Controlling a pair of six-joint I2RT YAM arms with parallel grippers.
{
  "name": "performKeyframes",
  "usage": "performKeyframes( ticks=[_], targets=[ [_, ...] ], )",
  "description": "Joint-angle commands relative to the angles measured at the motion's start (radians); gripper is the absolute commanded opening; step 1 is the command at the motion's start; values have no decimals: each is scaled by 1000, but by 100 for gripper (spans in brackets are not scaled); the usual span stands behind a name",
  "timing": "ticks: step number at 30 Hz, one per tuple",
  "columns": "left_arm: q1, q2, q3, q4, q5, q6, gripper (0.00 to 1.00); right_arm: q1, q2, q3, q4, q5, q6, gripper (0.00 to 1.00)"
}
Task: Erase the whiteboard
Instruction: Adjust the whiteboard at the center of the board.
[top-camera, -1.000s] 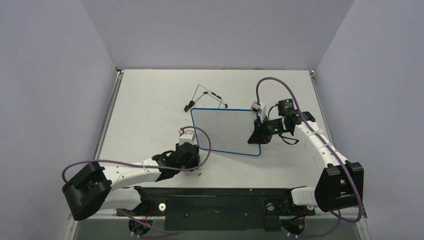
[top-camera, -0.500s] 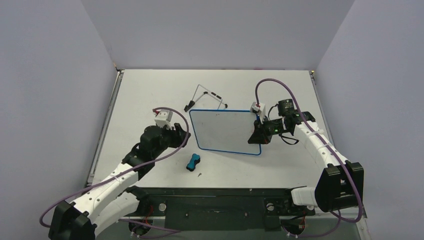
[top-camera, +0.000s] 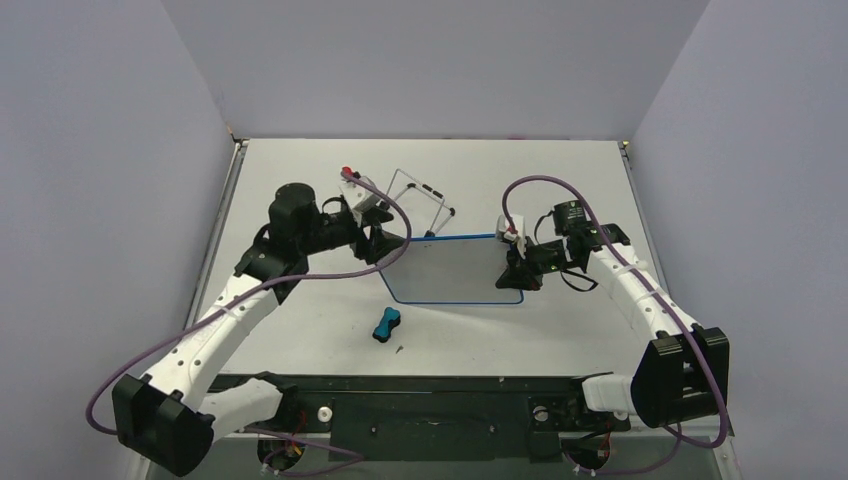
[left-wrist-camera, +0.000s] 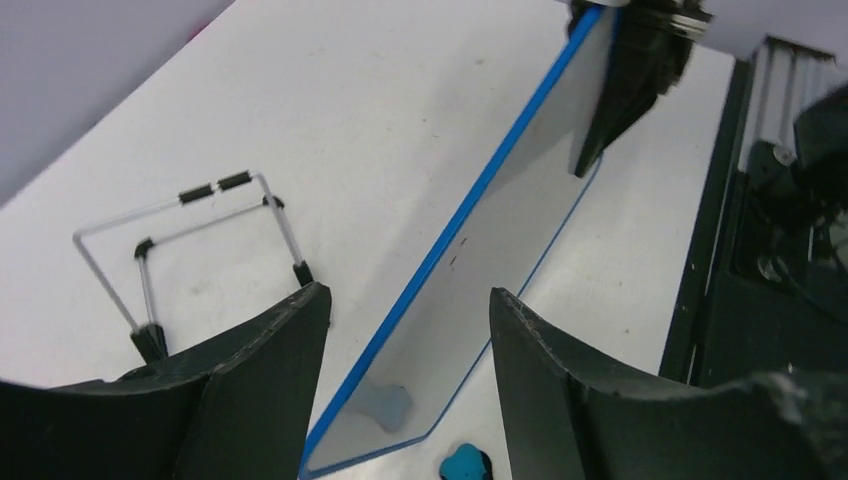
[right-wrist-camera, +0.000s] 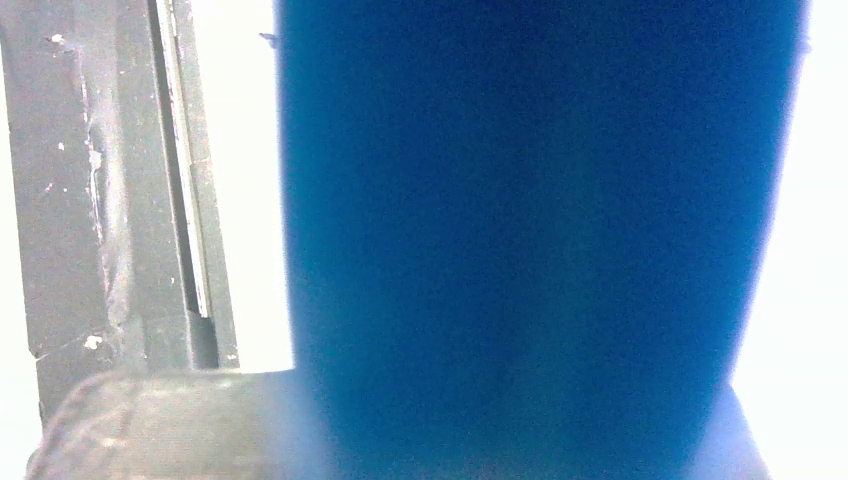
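Observation:
The whiteboard (top-camera: 450, 268), white with a thin blue rim, is tilted up off the table. My right gripper (top-camera: 516, 270) is shut on its right edge. In the right wrist view the blurred blue rim (right-wrist-camera: 530, 240) fills the frame and hides the fingers. My left gripper (top-camera: 388, 240) is open at the board's left far corner. In the left wrist view the board's blue edge (left-wrist-camera: 470, 205) runs between my open fingers (left-wrist-camera: 270, 370), and I cannot tell whether they touch it. A few faint dark specks show on the board. The blue-black eraser (top-camera: 386, 323) lies on the table in front of the board.
The silver wire stand (top-camera: 420, 193) lies loose on the table behind the board and also shows in the left wrist view (left-wrist-camera: 190, 225). The table's black front rail (top-camera: 430, 385) runs along the near edge. Grey walls enclose the table on three sides.
My left arm left the eraser on the table and swung up and away to the board's left far corner. The right gripper has tilted the board up.

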Motion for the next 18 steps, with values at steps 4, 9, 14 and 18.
performKeyframes(
  ticks=[4,9,14,18],
  targets=[
    [-39,150,167,-320,309,454,59,9,-6,-19,-85,116,-57,0],
    [-56,244,196,-337,208,584,59,7,-4,-19,-85,116,-55,0],
    [-45,295,230,-322,189,632,58,-2,-11,-20,-85,111,-53,0],
    [-43,280,217,-265,229,631,56,-8,-14,-22,-85,106,-53,0]
  ],
)
